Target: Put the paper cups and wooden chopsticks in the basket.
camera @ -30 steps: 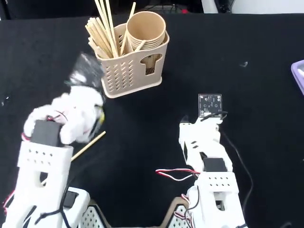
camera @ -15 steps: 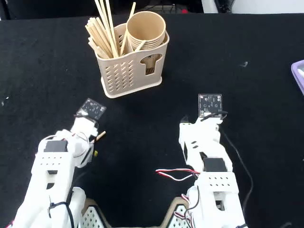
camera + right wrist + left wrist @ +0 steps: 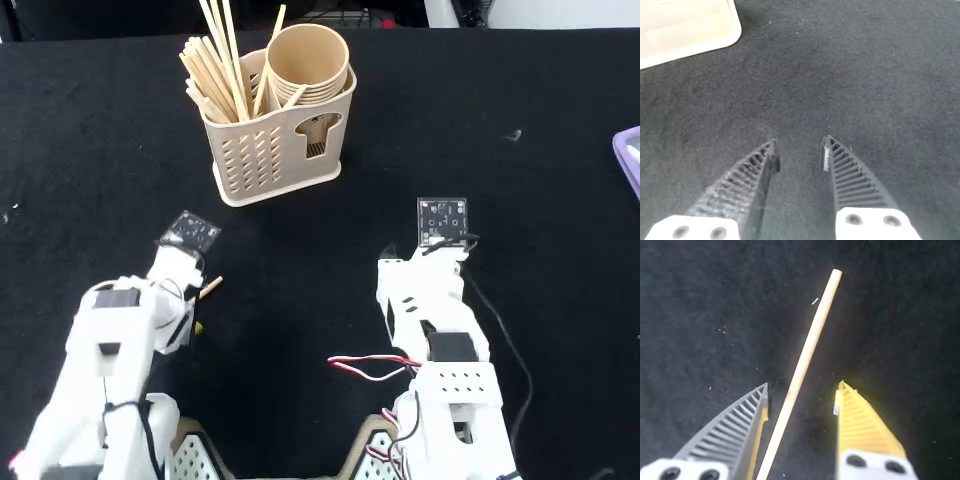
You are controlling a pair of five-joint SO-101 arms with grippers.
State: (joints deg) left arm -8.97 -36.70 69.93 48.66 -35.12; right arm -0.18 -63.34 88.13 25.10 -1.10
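Loose chopstick: one loose chopstick point(image 3: 805, 360) is lying flat on the black surface point(image 3: 520, 90). It is sitting right between the left jaws.
Which way it is lying: the stick is running almost the same way the left jaws are pointing, with a small slant. Its far end is poking out past the tips. It is lying closer to the grey jaw than to the yellow one.
From above: one end of the stick point(image 3: 209, 288) is peeking out beside the left arm point(image 3: 120, 330). The rest is hiding under the arm.
Left jaws: they are spread apart, one on each side of the stick, not pinching it yet.
Right jaws: they are spread apart too, holding nothing, hanging over bare surface well away from the stick.
Nearer arm: the left arm is the near one. I think it just needs to close on the stick.
Basket: the basket point(image 3: 278, 140) is standing farther back, well apart from both arms.
Cups: a stack of cups point(image 3: 307, 62) is sitting in the basket; I cannot count them.
Chopsticks: many chopsticks point(image 3: 215, 60) are standing in the basket, too bunched to count.
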